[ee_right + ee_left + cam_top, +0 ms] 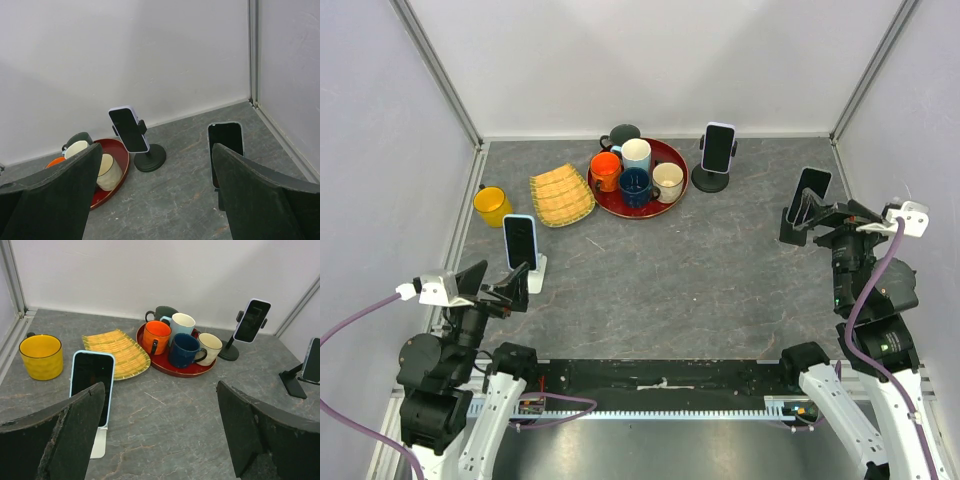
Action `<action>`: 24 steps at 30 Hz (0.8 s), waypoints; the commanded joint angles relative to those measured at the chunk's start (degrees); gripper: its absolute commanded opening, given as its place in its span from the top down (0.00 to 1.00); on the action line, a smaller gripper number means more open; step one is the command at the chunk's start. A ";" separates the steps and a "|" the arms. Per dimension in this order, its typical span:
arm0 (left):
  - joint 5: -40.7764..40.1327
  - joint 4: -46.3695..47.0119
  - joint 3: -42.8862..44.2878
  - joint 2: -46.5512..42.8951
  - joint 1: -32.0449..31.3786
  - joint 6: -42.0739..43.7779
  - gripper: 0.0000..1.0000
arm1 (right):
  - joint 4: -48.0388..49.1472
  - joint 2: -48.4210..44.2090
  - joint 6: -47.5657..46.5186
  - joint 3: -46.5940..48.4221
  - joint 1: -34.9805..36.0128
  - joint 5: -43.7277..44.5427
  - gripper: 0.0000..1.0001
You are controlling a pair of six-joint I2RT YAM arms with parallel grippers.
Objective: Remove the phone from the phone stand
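1. Holding: nothing. My left claw (160, 390) is spread wide with bare counter between its fingers. My right claw (156, 150) is spread wide too and grips nothing.
2. Task progress: not yet begun, in my judgement. Three phones are present and each sits on its stand. The task sentence does not say which one is meant.
3. Blue-cased phone (520, 241): upright on the white stand (535, 272) near the left edge, just beyond my left claw and partly hidden behind its left finger.
4. Right-edge phone (225, 142): leaning on the black stand (290, 382) by the right edge, just ahead of my right claw's right finger. Contact cannot be made out.
5. Far phone (718, 147): clamped on the round-based stand (711, 181) at the far edge, well apart from both claws.
6. Remaining: close on a phone, lift it free, and set it down.
7. Other items: red tray (175, 371) with four mugs near the far edge, grey mug (620, 133) behind it, woven mat (562, 194), and yellow mug (492, 205) towards the left edge.
8. Obstructions: none lies between either claw and its nearest phone.
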 commanded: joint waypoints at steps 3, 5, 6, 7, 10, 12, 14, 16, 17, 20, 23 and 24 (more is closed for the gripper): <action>1.75 -0.54 0.70 -0.17 -0.03 -2.63 0.00 | 0.32 -2.04 -0.11 -0.68 -0.09 0.43 0.02; 2.01 -0.54 0.53 -0.08 -0.12 -3.16 0.00 | 0.32 -2.83 -0.11 -1.12 -0.09 0.96 0.02; 1.93 -0.62 0.44 -0.08 -0.12 -3.33 0.00 | 0.32 -3.01 -0.02 -1.30 -0.09 0.79 0.02; 2.10 -0.63 0.35 0.00 -0.03 -3.77 0.00 | 0.32 -3.18 -0.02 -1.47 -0.09 0.35 0.02; 2.36 -0.71 0.00 0.27 -0.03 -4.56 0.00 | 0.32 -3.54 0.33 -2.18 -0.09 -0.18 0.02; 2.63 -1.06 -0.26 0.62 -0.03 -4.83 0.00 | 0.40 -3.45 0.68 -2.44 -0.09 -0.71 0.02; 2.63 -1.42 -0.44 1.06 -0.12 -5.27 0.00 | 0.32 -3.01 0.94 -2.53 -0.09 -1.32 0.02; 2.54 -1.77 -0.62 1.15 -0.12 -5.79 0.00 | 0.32 -2.75 1.21 -2.53 -0.09 -1.76 0.02; 2.54 -1.77 -0.62 1.23 -0.03 -5.80 0.00 | 0.40 -2.31 1.21 -2.62 -0.09 -1.85 0.02; 1.93 -2.03 -0.35 2.20 -0.12 -5.97 0.00 | 0.58 -1.96 1.91 -2.97 -0.09 -2.12 0.02; 1.84 -2.56 0.44 5.09 -0.12 -5.45 0.00 | 1.45 -1.69 2.08 -3.85 -0.09 -2.82 0.02; 1.75 -2.82 1.05 6.15 -0.03 -5.53 0.00 | 2.07 -1.60 1.91 -4.11 -0.09 -3.17 0.02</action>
